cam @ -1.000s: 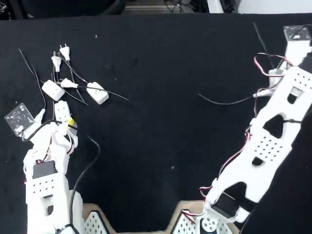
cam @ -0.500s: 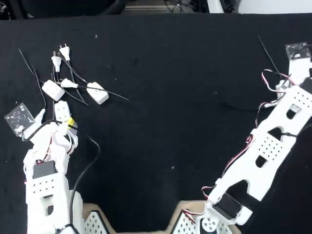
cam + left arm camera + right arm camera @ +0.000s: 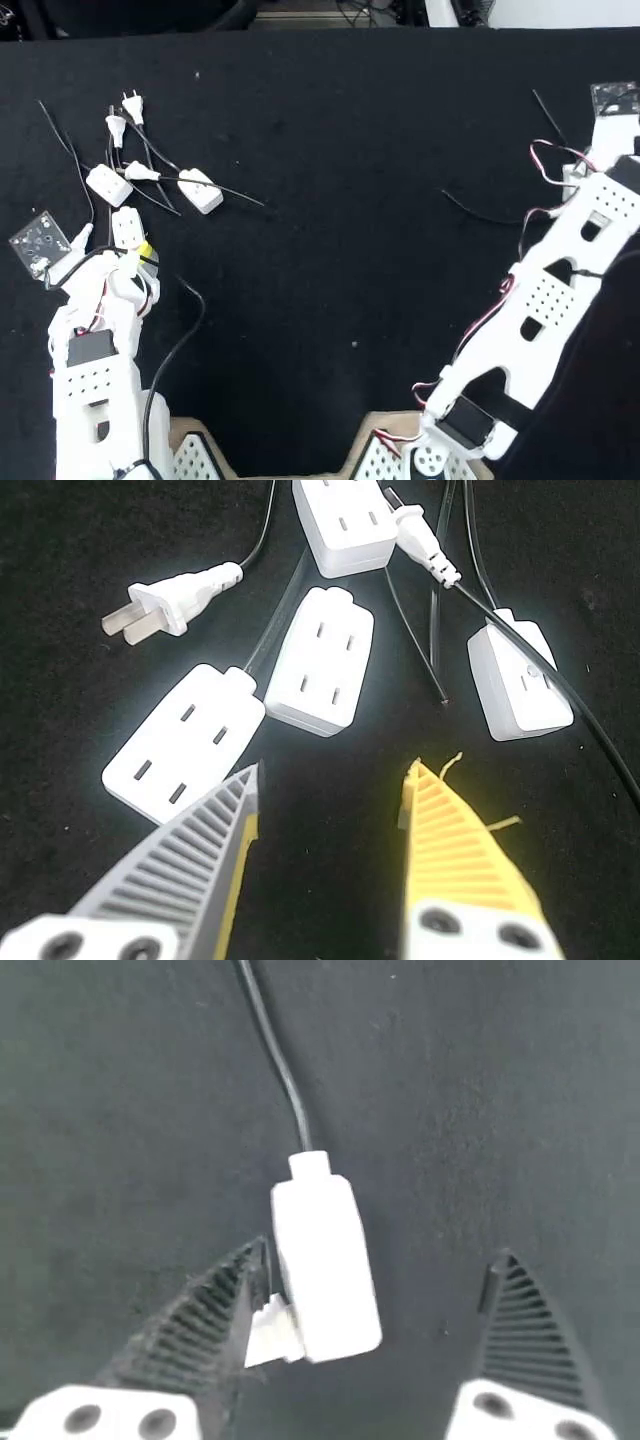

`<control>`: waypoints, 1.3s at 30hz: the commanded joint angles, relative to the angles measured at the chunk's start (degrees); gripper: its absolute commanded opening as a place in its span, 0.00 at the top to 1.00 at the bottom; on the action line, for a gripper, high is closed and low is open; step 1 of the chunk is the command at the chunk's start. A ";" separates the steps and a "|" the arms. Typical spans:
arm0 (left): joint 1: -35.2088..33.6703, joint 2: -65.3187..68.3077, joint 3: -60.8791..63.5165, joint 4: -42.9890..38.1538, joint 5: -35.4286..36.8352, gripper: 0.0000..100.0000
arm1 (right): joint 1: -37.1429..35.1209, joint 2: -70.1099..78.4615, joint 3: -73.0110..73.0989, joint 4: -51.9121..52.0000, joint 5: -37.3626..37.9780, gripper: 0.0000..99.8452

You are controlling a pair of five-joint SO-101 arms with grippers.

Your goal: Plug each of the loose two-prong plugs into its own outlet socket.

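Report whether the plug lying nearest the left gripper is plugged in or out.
Out. The plug lies on the black cloth, both prongs bare, apart from the nearest socket.

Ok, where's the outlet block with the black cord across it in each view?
High view: outlet block, rightmost of its group.
Left wrist view: outlet block just beyond the yellow finger.
Right wrist view: a different white block, on the cloth between the open right fingers.
Landmark: the plug whose cord crosses it.

White perforated arms (image 3: 545, 300) with red, white and black wires (image 3: 505, 285); ribbed grey fingers (image 3: 200, 840), one yellow.
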 commanded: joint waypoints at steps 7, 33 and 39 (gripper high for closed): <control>-0.13 -0.79 -2.77 -0.97 0.18 0.77 | -10.73 -21.32 -3.12 18.46 -5.27 0.68; 0.57 -0.79 -2.51 -0.97 0.18 0.77 | -43.78 -79.96 86.37 11.08 -17.93 0.77; 1.01 -0.79 -2.59 -0.97 0.09 0.77 | -54.42 -89.01 106.42 -3.87 -24.62 0.77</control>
